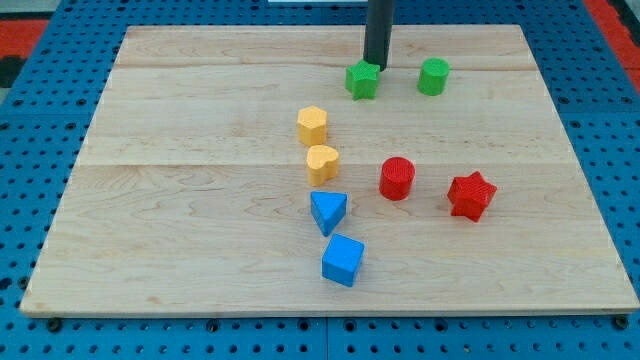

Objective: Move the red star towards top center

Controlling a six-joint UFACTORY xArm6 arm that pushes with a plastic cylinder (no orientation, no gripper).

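Note:
The red star (472,195) lies on the wooden board (200,200) at the right, a little below the middle. My tip (375,66) is at the top centre, touching the top right of the green star (363,80). It is far above and to the left of the red star. A red cylinder (397,178) stands just left of the red star.
A green cylinder (434,76) stands right of the green star. A yellow hexagon (312,125) and a yellow heart (322,162) sit at the centre. A blue triangle (328,211) and a blue cube (343,259) lie below them.

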